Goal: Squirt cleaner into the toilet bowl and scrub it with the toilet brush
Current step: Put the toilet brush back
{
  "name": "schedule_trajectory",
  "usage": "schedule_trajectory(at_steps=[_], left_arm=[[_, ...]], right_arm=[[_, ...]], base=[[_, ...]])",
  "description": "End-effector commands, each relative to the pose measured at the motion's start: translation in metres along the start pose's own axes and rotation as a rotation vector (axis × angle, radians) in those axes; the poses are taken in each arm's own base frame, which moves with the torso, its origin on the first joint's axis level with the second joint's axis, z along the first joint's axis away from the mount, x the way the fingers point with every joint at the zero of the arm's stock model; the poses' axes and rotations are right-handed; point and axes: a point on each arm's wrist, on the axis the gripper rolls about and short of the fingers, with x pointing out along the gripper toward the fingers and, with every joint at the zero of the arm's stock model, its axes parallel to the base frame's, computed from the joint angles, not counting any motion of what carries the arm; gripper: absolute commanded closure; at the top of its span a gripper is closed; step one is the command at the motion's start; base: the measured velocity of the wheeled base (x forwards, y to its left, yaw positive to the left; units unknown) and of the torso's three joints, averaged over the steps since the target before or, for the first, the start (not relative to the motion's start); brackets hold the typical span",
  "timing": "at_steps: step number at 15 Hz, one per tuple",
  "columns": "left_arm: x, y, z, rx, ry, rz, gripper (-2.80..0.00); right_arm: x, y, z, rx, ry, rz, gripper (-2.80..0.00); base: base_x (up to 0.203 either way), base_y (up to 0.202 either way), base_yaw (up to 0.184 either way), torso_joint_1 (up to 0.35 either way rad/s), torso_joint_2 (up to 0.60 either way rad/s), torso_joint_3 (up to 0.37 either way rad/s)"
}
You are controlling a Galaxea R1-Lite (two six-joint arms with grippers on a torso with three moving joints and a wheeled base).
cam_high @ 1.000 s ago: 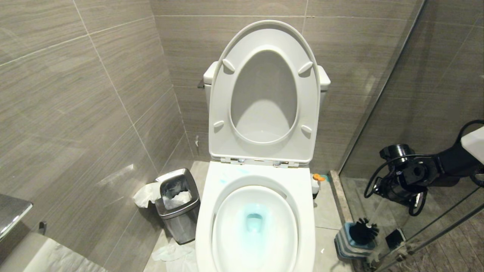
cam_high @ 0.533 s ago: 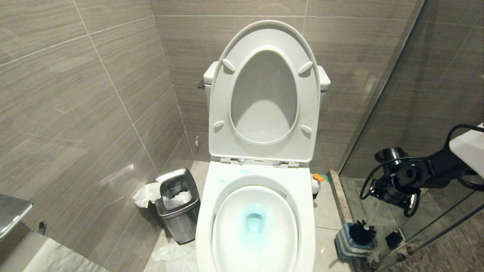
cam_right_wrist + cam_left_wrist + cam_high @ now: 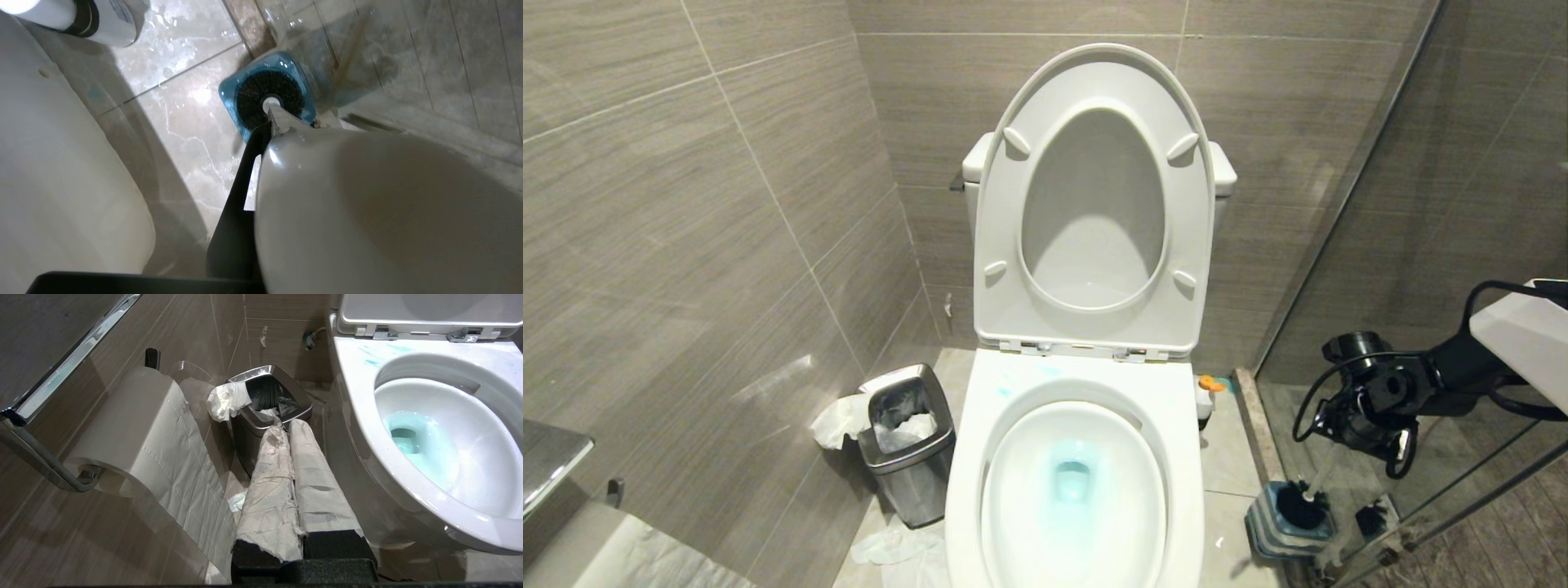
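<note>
The toilet bowl [image 3: 1176,457] stands open, seat and lid raised. The cleaner shows as blue-tinted water [image 3: 1072,478] at the drain and pale blue smears [image 3: 1013,384] on the back rim; the water [image 3: 408,435] also shows in the left wrist view. My right gripper [image 3: 1347,441] hangs at the right, shut on the toilet brush's white handle [image 3: 367,212]. The black bristle head [image 3: 269,98] sits down in the blue holder [image 3: 1270,531] on the floor. My left gripper [image 3: 284,424], fingers wrapped in paper, is shut on nothing beside the bowl's left flank.
A steel waste bin [image 3: 907,445] with tissue stands left of the toilet, and paper lies on the floor by it. A toilet roll [image 3: 135,428] hangs on the left wall. A white bottle with an orange cap [image 3: 1205,392] stands right of the bowl. A glass partition [image 3: 1421,245] closes the right side.
My right arm has come down. The brush head, which stood higher over the holder, has sunk into it. Left arm unchanged.
</note>
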Motion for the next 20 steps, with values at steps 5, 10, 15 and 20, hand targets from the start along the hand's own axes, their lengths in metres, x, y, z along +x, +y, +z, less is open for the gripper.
schedule_trajectory(at_steps=[5, 10, 15, 20], left_arm=[[0.000, 0.000, 0.000, 0.000, 0.002, 0.000, 0.00], [0.000, 0.000, 0.000, 0.000, 0.001, 0.000, 0.00], [0.000, 0.000, 0.000, 0.000, 0.002, 0.000, 0.00], [0.000, 0.000, 0.000, 0.000, 0.001, 0.000, 0.00]], right_arm=[[0.025, 0.002, -0.013, -0.046, 0.009, -0.009, 0.00], [0.031, 0.001, -0.018, -0.062, 0.027, -0.017, 0.00], [0.030, 0.002, -0.018, -0.065, 0.024, -0.018, -2.80], [0.018, -0.003, -0.019, -0.067, -0.014, -0.001, -2.80]], base=[[0.000, 0.000, 0.000, 0.000, 0.00, 0.000], [0.000, 0.000, 0.000, 0.000, 0.00, 0.000], [0.000, 0.000, 0.000, 0.000, 0.00, 0.000], [0.000, 0.000, 0.000, 0.000, 0.00, 0.000]])
